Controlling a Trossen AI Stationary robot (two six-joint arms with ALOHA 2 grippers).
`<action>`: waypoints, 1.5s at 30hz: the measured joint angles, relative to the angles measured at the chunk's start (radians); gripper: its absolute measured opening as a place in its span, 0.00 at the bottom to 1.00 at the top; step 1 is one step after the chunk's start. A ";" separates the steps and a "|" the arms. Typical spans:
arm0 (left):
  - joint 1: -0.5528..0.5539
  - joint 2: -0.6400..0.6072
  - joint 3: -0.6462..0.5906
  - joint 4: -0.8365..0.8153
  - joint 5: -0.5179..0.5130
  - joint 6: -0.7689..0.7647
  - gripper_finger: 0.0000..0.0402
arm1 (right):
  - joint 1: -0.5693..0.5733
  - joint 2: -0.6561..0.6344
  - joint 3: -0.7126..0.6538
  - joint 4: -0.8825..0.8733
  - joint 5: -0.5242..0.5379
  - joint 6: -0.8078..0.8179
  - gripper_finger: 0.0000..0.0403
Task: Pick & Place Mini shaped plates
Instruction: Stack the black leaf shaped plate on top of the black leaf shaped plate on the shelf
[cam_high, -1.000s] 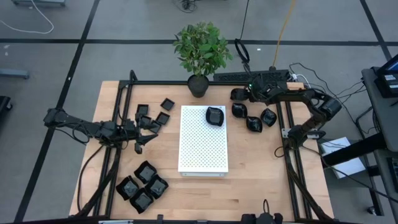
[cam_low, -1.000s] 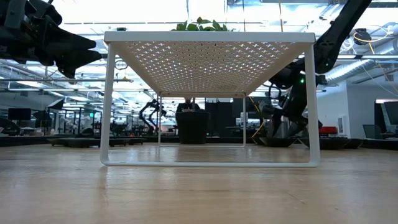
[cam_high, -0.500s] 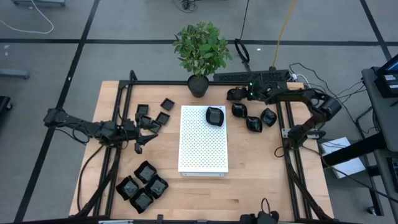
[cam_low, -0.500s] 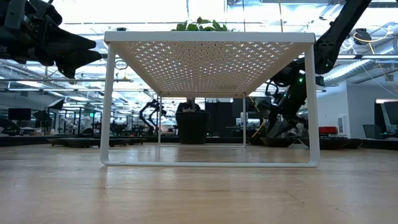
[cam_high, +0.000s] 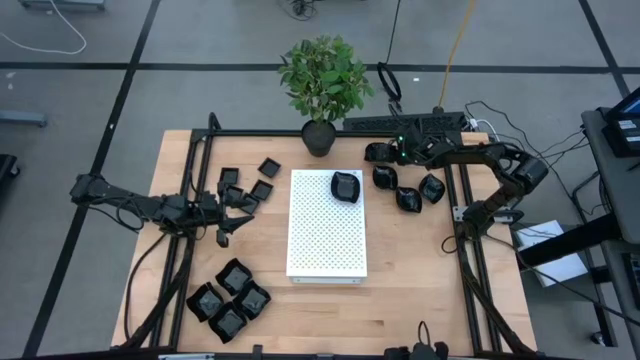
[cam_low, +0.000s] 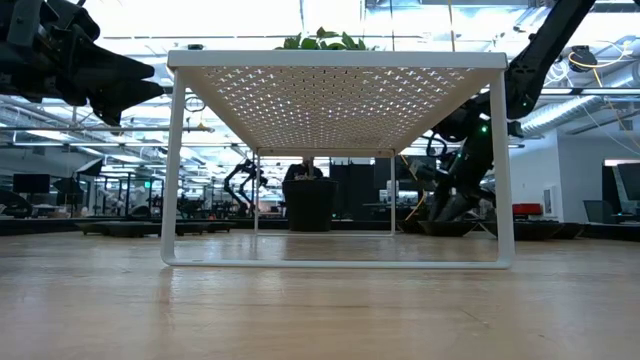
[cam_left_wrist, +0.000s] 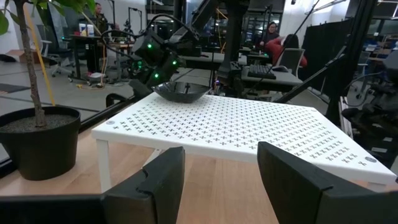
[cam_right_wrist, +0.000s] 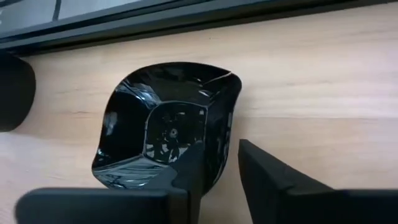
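Several glossy black mini shaped plates lie on the table. Small squares (cam_high: 262, 188) are far left, wavy-edged squares (cam_high: 230, 295) near left, and rounded ones (cam_high: 408, 198) right of the white perforated board (cam_high: 327, 240). One rounded plate (cam_high: 346, 186) sits on the board's far end and shows in the left wrist view (cam_left_wrist: 181, 92). My right gripper (cam_high: 374, 152) is down at the farthest rounded plate (cam_right_wrist: 161, 130), not yet shut on it. My left gripper (cam_high: 238, 214) hovers open among the small squares, facing the board (cam_left_wrist: 249, 124). My right gripper straddles the rounded plate's side wall (cam_right_wrist: 225, 134), not yet gripping it. One finger (cam_right_wrist: 191, 168) is inside the bowl and the other (cam_right_wrist: 267, 177) outside against the rim. The fingers point down from above. The plate's underside lies on the table.
A potted plant (cam_high: 319, 137) stands at the far edge behind the board. A black frame rail (cam_high: 455, 200) runs along the right side and another (cam_high: 190, 200) along the left. Bare wood lies near the board's near end. People sit in the room beyond (cam_left_wrist: 273, 34).
My right gripper has moved a little toward the table's left along with the farthest rounded plate. The left arm and the other plates have stayed still.
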 joint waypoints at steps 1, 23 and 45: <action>0.000 0.000 0.000 0.000 0.000 0.000 0.52 | 0.000 0.000 0.000 0.002 0.001 -0.008 0.25; 0.000 0.000 0.000 0.001 0.000 0.000 0.52 | 0.000 0.048 0.001 0.033 -0.005 -0.081 0.01; 0.000 0.000 0.000 0.001 0.000 0.000 0.52 | 0.032 -0.301 0.000 0.313 -0.184 -0.105 0.00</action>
